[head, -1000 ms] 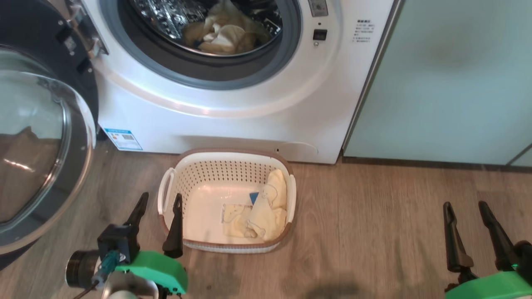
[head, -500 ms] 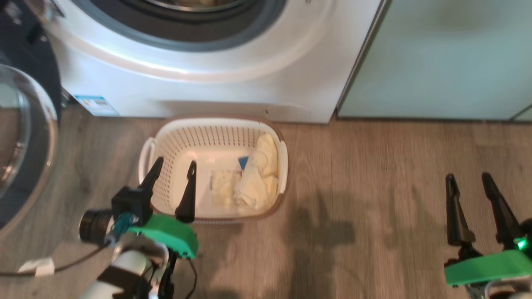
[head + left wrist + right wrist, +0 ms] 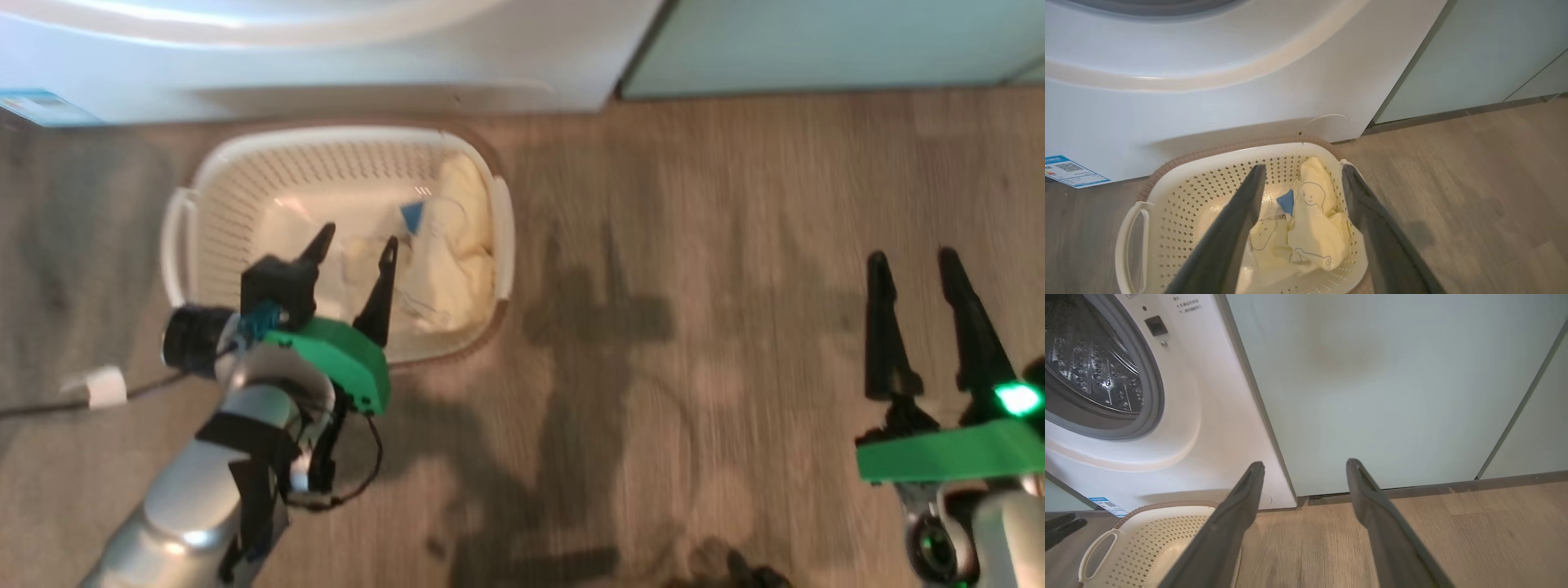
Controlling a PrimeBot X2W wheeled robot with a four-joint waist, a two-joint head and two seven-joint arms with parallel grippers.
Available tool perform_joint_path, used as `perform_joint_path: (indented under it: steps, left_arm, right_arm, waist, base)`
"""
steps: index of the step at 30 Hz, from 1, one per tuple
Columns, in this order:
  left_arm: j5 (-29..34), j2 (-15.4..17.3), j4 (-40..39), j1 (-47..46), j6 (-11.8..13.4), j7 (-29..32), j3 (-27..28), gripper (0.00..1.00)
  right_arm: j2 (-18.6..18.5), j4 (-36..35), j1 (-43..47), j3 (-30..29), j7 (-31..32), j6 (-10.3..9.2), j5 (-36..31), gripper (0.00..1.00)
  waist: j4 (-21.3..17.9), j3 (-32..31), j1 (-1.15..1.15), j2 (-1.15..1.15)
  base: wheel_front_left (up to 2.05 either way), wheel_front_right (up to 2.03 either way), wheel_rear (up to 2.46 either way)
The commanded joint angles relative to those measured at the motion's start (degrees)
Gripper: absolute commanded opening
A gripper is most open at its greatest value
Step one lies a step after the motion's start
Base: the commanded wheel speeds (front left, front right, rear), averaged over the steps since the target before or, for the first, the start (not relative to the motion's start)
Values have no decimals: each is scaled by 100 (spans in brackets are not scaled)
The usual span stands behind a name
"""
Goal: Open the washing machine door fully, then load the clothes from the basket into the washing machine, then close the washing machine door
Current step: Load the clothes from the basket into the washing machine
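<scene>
The cream basket (image 3: 175, 237) (image 3: 1167, 192) (image 3: 1126, 543) stands on the floor in front of the white washing machine (image 3: 326, 73) (image 3: 1208, 81) (image 3: 1200, 416). Pale yellow clothes (image 3: 453, 245) (image 3: 1314, 228) with line-drawn dog faces and a blue tag lie in its right half. My left gripper (image 3: 357, 242) (image 3: 1303, 175) hangs open over the basket, its fingers pointing at the clothes without touching them. Off to the right, my right gripper (image 3: 913, 261) (image 3: 1305, 464) is open above the bare floor. The machine's drum opening (image 3: 1090, 375) shows in the right wrist view. The door is out of view.
Pale mint-green cabinet panels (image 3: 816, 41) (image 3: 1392, 396) stand right of the machine. Wooden floor (image 3: 694, 286) spreads right of the basket. A blue sticker (image 3: 41, 106) (image 3: 1069, 169) sits low on the machine's front. A cable with a white tag (image 3: 94, 388) trails left from my left wrist.
The head camera has tilted down, so the machine's drum and door slid up out of the picture. My left gripper has moved forward over the basket, toward the clothes.
</scene>
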Motion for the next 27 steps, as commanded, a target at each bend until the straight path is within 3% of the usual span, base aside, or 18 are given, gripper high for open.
perform_joint_path:
  steps: [1,14,27]
  left_arm:
    - [17,126,7,-265,-76,52,142,100]
    - [-72,143,1475,-1353,-675,592,-89,100]
    - [-243,38,3191,-2273,-988,827,-77,100]
  right_arm:
    - [-62,-102,-189,182,-81,-16,91,100]
    - [-62,-98,-696,538,-141,-16,762,100]
    - [-62,-126,-927,911,-142,-16,1191,100]
  waist:
    - [-382,550,-2,0]
    - [-1023,1703,-2,0]
    - [-1422,2159,-2,0]
  base:
    - [0,0,0]
    - [0,0,0]
    - [0,0,0]
